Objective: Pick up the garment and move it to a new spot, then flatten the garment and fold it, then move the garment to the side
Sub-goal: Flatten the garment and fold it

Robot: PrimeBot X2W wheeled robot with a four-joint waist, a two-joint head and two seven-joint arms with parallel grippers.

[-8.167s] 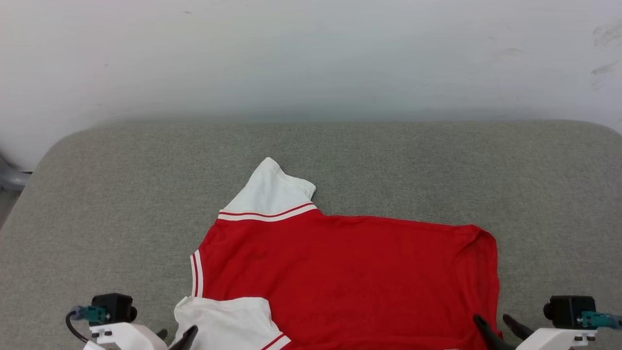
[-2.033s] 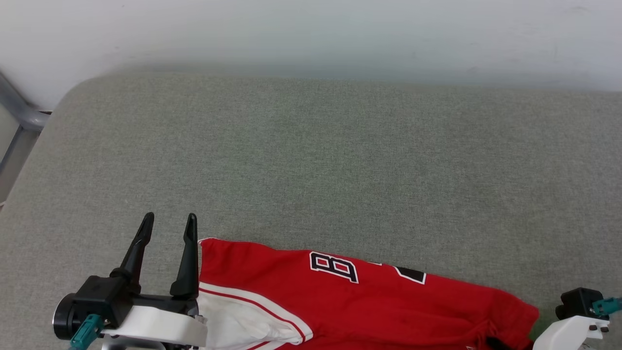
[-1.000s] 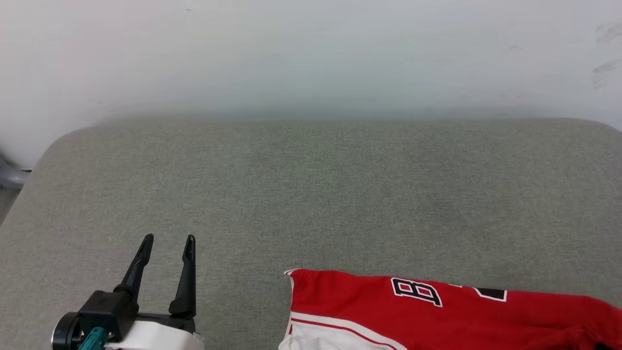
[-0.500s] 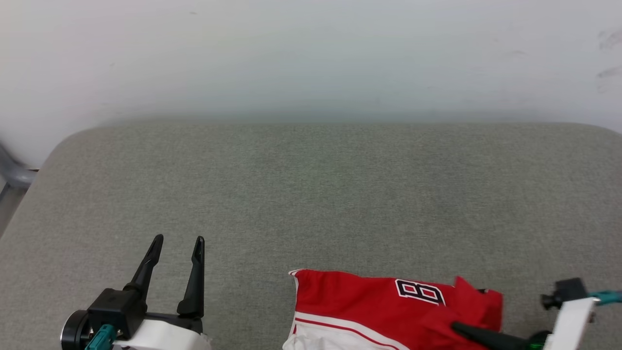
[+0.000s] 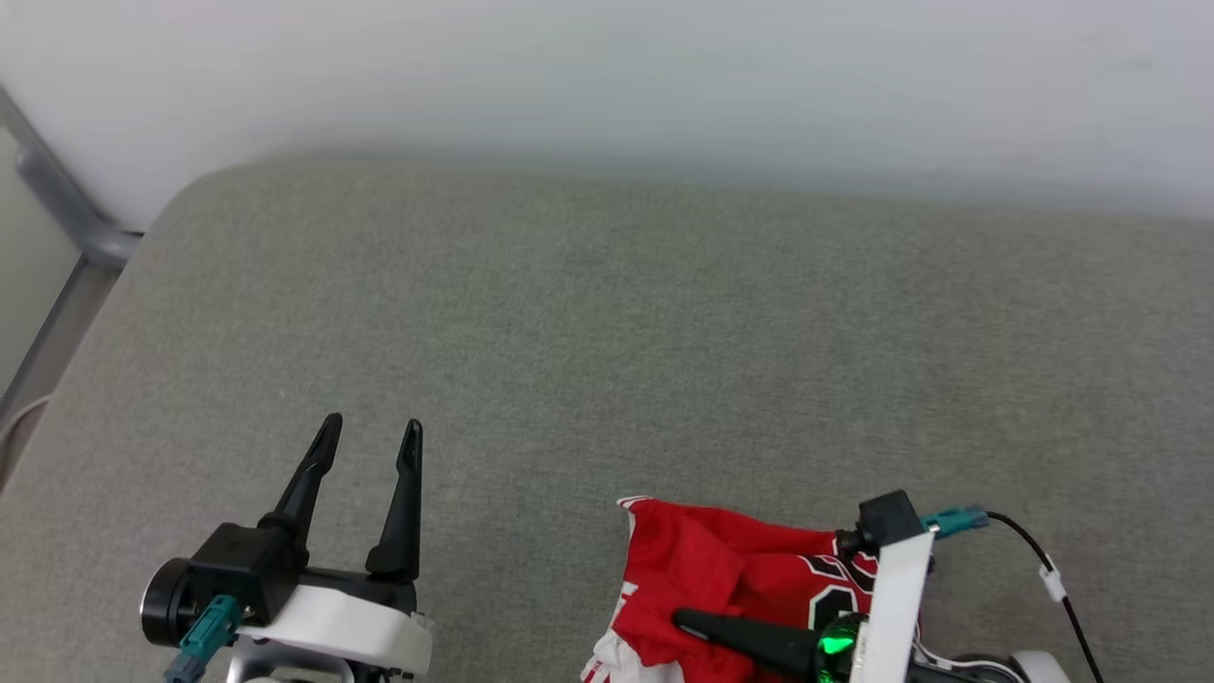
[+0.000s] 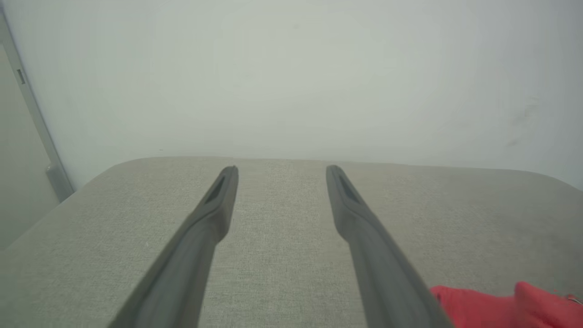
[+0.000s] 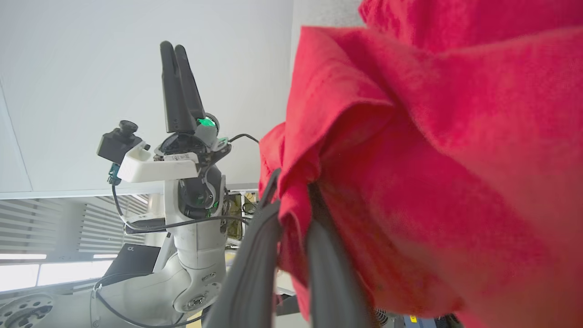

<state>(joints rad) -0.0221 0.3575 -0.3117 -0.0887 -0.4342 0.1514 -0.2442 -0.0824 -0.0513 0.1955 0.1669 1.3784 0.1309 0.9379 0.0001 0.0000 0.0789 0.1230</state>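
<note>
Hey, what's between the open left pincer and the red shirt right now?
That stretch is bare: the head view shows plain grey fabric surface between the left pincer and the bunched red jersey-style T-shirt.

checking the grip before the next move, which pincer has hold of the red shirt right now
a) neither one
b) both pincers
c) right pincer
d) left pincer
c: the right pincer is shut on a bunched fold of the garment, while the left pincer stands open over the grey padded surface, apart from the cloth.
</note>
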